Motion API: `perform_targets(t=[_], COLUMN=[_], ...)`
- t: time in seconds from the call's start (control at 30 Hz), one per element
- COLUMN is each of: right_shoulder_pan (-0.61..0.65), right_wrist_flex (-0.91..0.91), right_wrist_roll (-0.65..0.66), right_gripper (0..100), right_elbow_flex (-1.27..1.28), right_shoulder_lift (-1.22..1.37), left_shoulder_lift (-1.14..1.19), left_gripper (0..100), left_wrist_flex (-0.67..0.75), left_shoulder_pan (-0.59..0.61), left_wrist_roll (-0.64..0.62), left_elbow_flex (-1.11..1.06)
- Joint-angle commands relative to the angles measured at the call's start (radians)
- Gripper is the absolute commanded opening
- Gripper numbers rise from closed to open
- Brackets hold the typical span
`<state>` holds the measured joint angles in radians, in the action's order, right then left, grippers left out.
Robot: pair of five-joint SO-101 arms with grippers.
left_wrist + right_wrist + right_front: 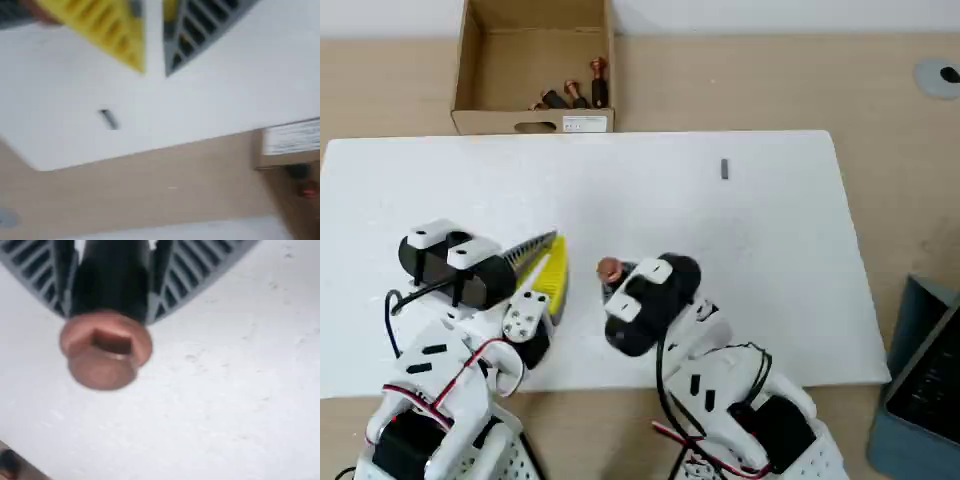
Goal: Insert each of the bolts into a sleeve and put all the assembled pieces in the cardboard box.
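Note:
My right gripper point(107, 310) is shut on a black sleeve point(112, 280) with a copper bolt head point(105, 352) sticking out past the fingertips, just above the white mat. From above, that piece point(609, 268) sits mid-mat at the right gripper point(613, 278). My left gripper point(556, 244), with one yellow and one grey finger, hovers to its left; a narrow gap point(154, 70) holds nothing. A small dark grey cylinder point(724, 169) point(107, 119) lies alone at the mat's far right. The cardboard box point(470, 60) beyond the mat holds several sleeve-and-bolt pieces point(575, 95).
The white mat point(770, 280) covers most of the wooden table point(900, 180). A grey-blue bin point(925, 390) stands at the near right edge. A round grey cap point(937, 76) sits in the table's far right corner. The box corner point(290, 145) appears past the mat edge.

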<state>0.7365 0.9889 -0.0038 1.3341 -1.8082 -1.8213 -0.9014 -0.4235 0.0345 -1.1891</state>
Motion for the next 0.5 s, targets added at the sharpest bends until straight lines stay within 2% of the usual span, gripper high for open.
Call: perform_targets(t=[0.0,0.13,0.23,0.47], right_shoulder_pan=[-0.076,-0.134,-0.191,-0.239], right_wrist_flex=[-0.005,0.086,0.124,0.155], right_wrist_roll=[-0.002,-0.006,-0.054,-0.086], right_gripper=[0.9,0.9,0.9,0.9], right_elbow_flex=[-0.036,-0.064,-0.087,-0.171], right_shoulder_lift=[-0.125,-0.124,-0.117,-0.104], left_shoulder_lift=[-0.001,-0.001,-0.002,-0.004], left_gripper=[0,0,0,0], left_wrist_flex=[-0.003,-0.003,-0.005,0.003], left_shoulder_pan=[0.114,0.301,0.399,0.437], left_wrist_roll=[0.023,0.034,0.069,0.072], left_elbow_flex=[0.041,-0.017,-0.100,-0.328])
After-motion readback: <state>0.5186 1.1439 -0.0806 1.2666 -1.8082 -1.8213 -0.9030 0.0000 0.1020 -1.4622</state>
